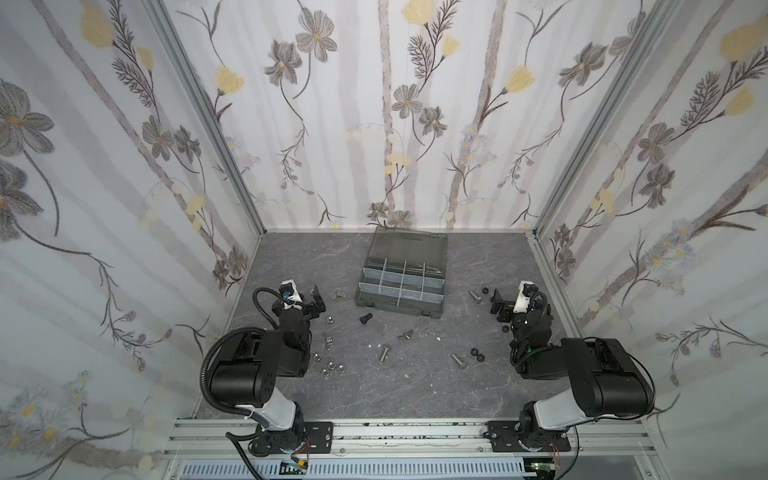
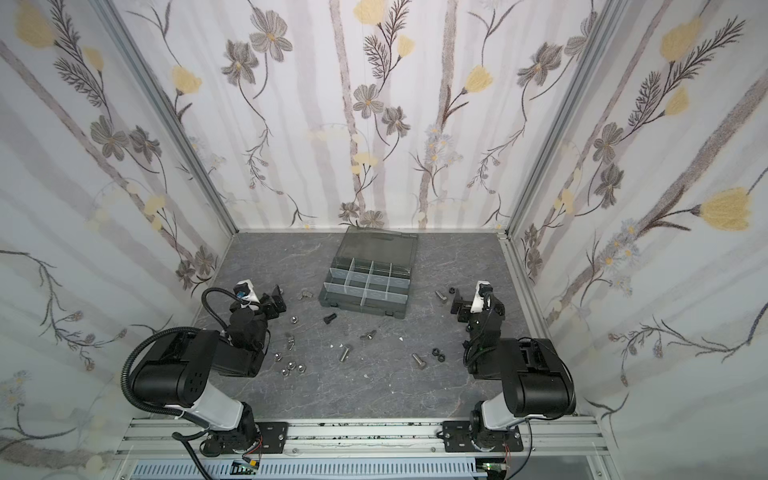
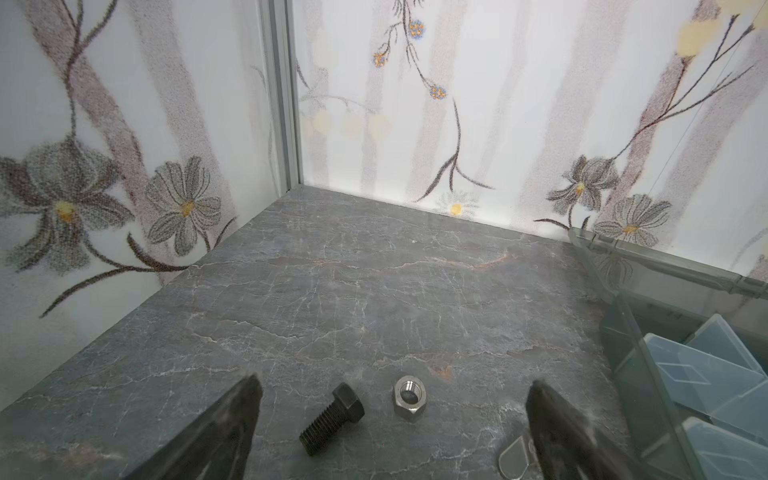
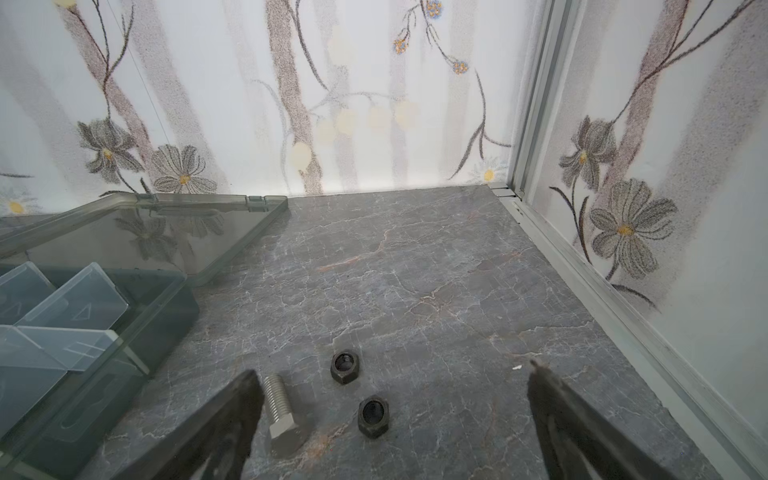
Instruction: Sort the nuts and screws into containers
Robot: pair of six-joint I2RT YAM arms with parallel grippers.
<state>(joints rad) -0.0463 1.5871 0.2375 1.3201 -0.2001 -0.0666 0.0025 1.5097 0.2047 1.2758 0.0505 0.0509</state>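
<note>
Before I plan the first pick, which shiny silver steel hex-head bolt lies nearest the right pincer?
The silver steel bolt beside two black hex nuts, right at the right pincer; the other two silver bolts lie mid-table, well away.

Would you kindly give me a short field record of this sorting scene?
Case: dark grey-green plastic organizer case, smoky lid open
Surface: grey marbled table, loose bolts and nuts scattered
Left gripper: open, empty; black hex bolt and silver hex nut ahead
Right gripper: open, empty; silver hex bolt and two black hex nuts ahead
</note>
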